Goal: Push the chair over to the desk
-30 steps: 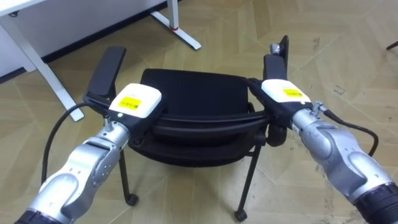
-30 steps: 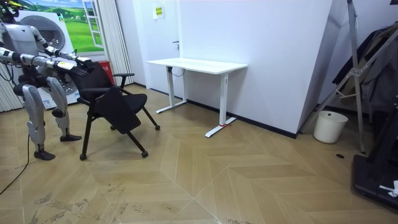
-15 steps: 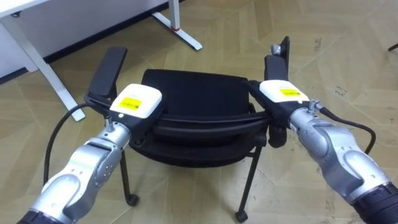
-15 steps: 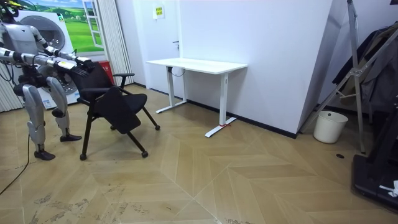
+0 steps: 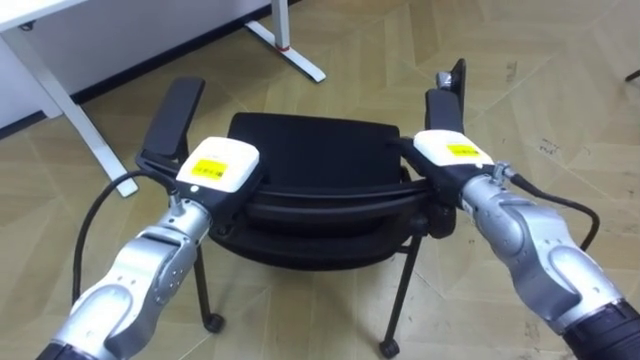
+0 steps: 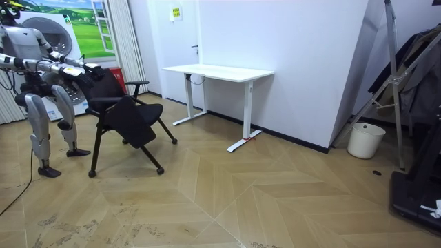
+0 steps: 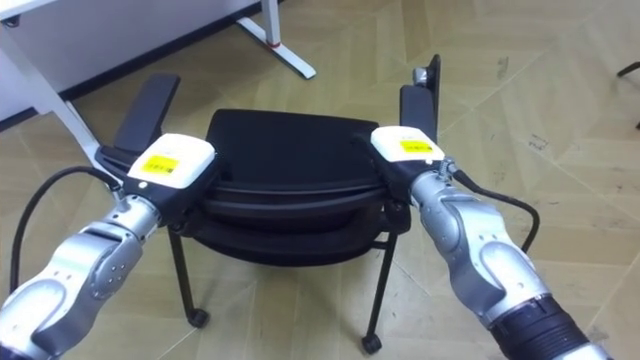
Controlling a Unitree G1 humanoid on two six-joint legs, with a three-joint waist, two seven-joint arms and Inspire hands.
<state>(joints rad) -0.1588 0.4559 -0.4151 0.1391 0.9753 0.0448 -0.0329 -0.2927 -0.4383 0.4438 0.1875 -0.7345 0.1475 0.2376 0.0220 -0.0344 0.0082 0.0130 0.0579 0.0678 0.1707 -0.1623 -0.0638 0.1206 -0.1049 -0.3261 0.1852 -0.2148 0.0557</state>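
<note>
The left hand point(image 5: 218, 168) and right hand point(image 5: 447, 152) rest on the top corners of the chair point(image 5: 310, 150) backrest, its seat just beyond the fingers. Whether the fingers curl over it, I cannot tell. Press evenly through both so it rolls straight, not skewing toward the desk point(image 6: 220, 71).

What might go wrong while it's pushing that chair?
The desk leg stands close to the armrest of the chair, so a push may knock them together. The left hand and right hand sit high on the backrest, so the chair might tip rather than roll on its small wheels.
</note>
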